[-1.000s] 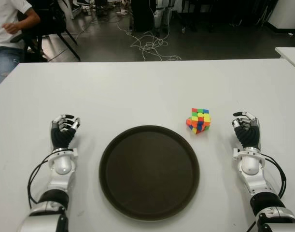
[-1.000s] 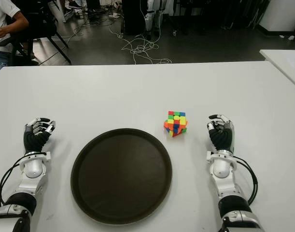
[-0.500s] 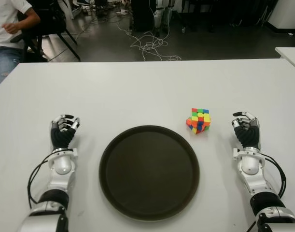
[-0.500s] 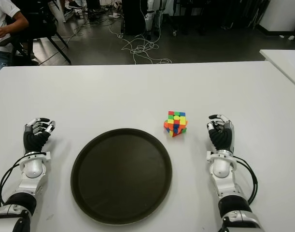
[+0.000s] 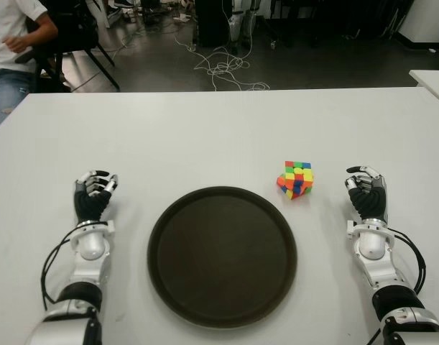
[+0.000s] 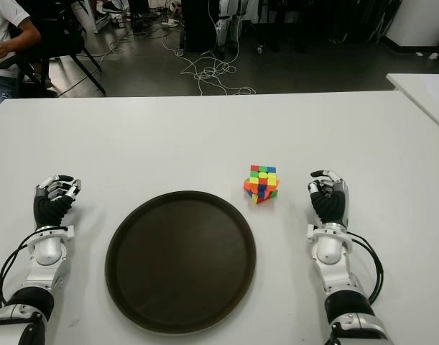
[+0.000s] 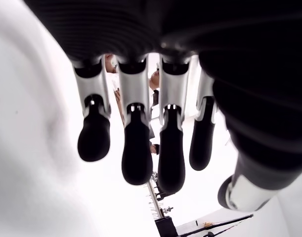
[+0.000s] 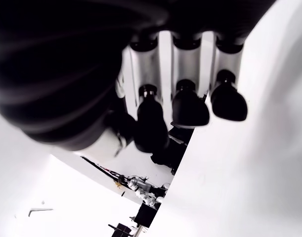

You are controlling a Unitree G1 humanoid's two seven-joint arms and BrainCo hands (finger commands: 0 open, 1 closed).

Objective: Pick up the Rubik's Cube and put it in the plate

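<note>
The Rubik's Cube sits tilted on the white table, just past the far right rim of the round dark brown plate. The plate holds nothing. My right hand shows to the right of the cube, a short gap apart from it, its fingers relaxed and holding nothing. On the other side of the plate shows my left hand, and its fingers are loosely spread around nothing.
A person's arm and leg show at the far left beyond the table. Cables lie on the dark floor behind. The corner of another white table stands at the far right.
</note>
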